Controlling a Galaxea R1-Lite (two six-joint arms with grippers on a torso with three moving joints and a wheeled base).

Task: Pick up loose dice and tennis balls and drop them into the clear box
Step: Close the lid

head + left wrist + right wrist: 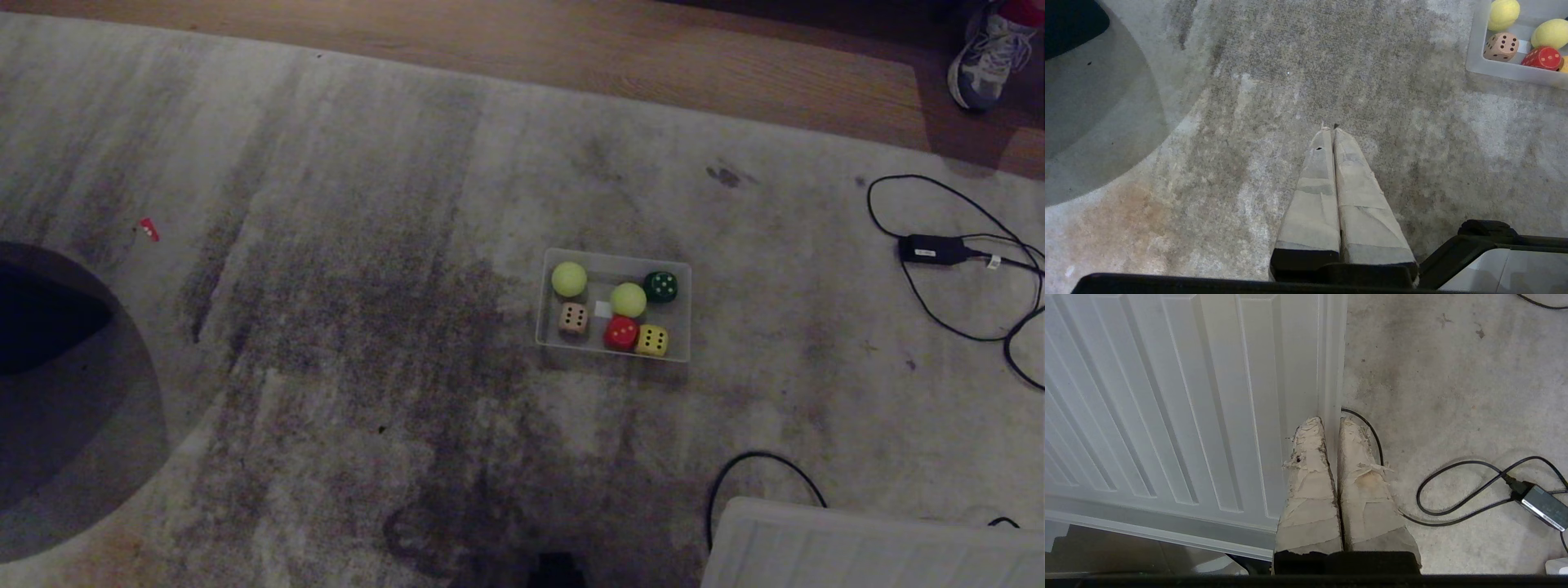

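The clear box (679, 318) rests on the grey carpet right of centre. Inside it lie two tennis balls (569, 278) (628, 299) and several dice: beige-pink (573, 318), red (620, 332), yellow (652, 340) and dark green (660, 286). The left wrist view catches the box's corner (1474, 61) with a tennis ball (1503, 14), the beige-pink die (1501, 47) and the red die (1541, 58). My left gripper (1331, 128) hangs shut over bare carpet, holding nothing. My right gripper (1331, 422) is shut and empty, above the edge of the ribbed lid (1167, 396). Neither arm shows in the head view.
The ribbed translucent lid (865, 547) lies at the near right. Black cables and a power adapter (931, 249) trail on the carpet at right; the adapter (1541, 506) also shows by my right gripper. A person's shoe (984, 57) stands on the wood floor far right. A dark round shape (49, 367) sits left.
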